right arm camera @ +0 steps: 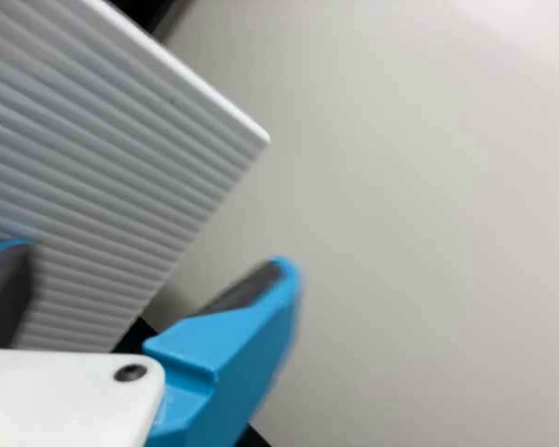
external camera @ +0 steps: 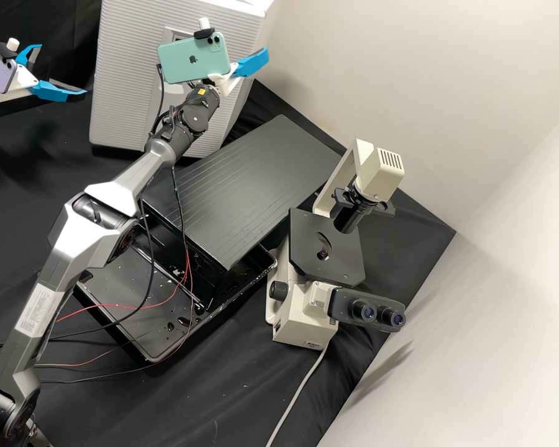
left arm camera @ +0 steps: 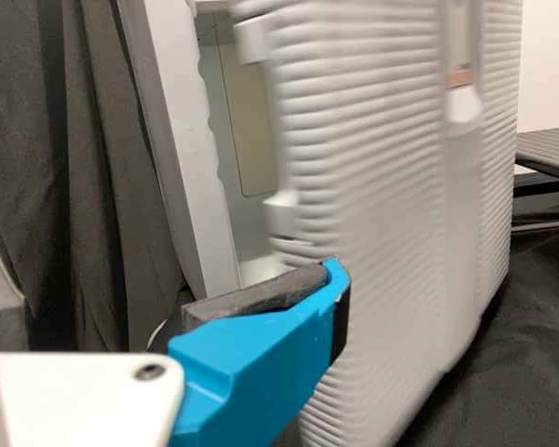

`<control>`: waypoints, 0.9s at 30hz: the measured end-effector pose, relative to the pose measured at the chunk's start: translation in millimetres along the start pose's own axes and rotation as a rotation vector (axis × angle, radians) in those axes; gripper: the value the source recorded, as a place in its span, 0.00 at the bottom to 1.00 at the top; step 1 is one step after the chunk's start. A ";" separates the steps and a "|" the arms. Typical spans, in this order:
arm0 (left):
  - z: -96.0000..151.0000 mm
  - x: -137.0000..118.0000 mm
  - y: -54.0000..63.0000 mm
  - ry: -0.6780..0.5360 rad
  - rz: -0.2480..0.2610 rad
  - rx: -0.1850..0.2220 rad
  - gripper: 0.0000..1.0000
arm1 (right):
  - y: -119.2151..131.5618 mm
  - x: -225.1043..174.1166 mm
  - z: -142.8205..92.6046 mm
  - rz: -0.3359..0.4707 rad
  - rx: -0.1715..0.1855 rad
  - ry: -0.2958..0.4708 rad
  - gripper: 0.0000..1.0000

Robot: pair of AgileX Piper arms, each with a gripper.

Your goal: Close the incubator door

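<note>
The incubator door [external camera: 127, 81] stands ajar at eleven o'clock; left gripper [external camera: 63, 69] at ten, right gripper [external camera: 252, 62] at twelve, both with fingers spread.

The light-grey, ribbed, rectangular plastic incubator door [external camera: 127, 74] stands upright towards 11 o'clock in the high view, a smooth recessed strip down its middle. It is ajar: in the left wrist view a gap separates its edge from the smooth grey rim of the boxy incubator body [left arm camera: 182, 140], exposing the pale interior.
</note>
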 end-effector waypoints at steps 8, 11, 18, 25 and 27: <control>0.0 0.0 0.0 0.000 0.000 0.000 1.00 | -4.6 -0.1 -14.1 0.001 0.019 0.093 1.00; 0.0 0.0 0.0 0.000 0.000 0.000 1.00 | -5.6 -0.4 -13.9 -0.003 0.020 0.092 1.00; 0.0 0.0 0.0 0.000 0.000 0.000 1.00 | -5.7 -1.5 -14.1 -0.008 0.028 0.092 1.00; 0.0 0.0 0.0 0.000 0.000 0.000 1.00 | -9.9 -8.9 -15.1 -0.028 0.114 0.099 1.00; 0.0 0.0 0.0 0.000 0.000 0.000 1.00 | -6.6 -14.9 -14.9 -0.013 0.139 0.086 1.00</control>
